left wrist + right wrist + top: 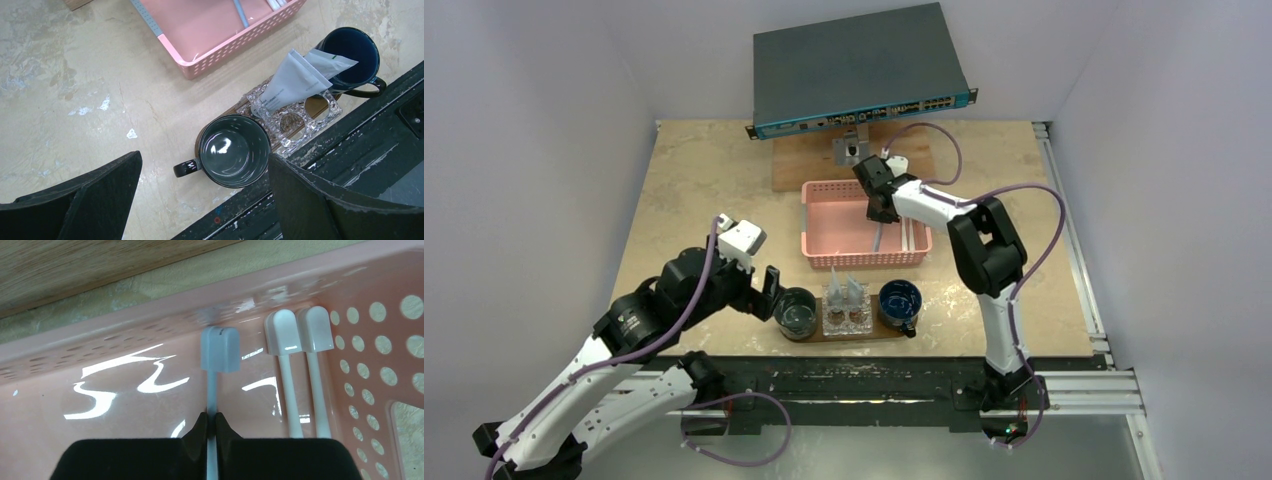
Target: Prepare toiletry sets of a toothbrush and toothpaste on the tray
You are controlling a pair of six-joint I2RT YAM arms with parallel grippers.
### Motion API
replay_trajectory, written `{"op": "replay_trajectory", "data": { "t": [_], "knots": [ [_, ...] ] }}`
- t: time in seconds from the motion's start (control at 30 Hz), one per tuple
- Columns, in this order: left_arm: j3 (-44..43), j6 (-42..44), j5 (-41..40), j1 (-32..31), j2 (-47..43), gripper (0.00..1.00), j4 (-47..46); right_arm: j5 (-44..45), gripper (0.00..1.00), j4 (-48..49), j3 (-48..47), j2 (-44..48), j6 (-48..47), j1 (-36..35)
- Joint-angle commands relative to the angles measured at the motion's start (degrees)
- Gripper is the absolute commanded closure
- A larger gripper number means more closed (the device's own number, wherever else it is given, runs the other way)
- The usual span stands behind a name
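At the near edge of the bench (714,190), the dark-brown wooden tray (871,335) is carrying a glossy grey mug (234,150) on its left end, a knobbly clear glass holder (300,125) in the middle and a dark-blue mug (350,52) on its right end. Two flat silvery-grey toothpaste tubes (292,80) are standing in the holder, leaning towards the basket. The left fingers (100,195) are hanging spread wide just left of the grey mug, gripping nothing and well apart from the tubes.

Farther back, the pink perforated plastic basket (380,340) is sitting on the bench. Inside it, the right fingers (150,460) are pressing together on the thin handle of a pale blue toothbrush (220,347), which is lying on the smooth basket floor with its capped head pointing at the far wall. Two white toothbrushes (282,332) with rounded caps are lying side by side just to its right, touching each other, clear of the fingers.

Beyond the basket, a plain wooden board (799,160) is lying flat, and a grey metal box (854,65) is sitting over its far end.
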State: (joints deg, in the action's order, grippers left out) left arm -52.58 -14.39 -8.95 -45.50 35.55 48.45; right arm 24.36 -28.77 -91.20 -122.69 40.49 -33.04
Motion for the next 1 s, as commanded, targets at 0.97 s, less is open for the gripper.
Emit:
{"op": "replay_trajectory", "data": {
  "t": [0.97],
  "knots": [
    [-1.5,-0.9,1.0,0.2,0.8,0.04,-1.6,1.0,1.00,15.9,24.6,40.6,-7.1,0.2]
  ]
}}
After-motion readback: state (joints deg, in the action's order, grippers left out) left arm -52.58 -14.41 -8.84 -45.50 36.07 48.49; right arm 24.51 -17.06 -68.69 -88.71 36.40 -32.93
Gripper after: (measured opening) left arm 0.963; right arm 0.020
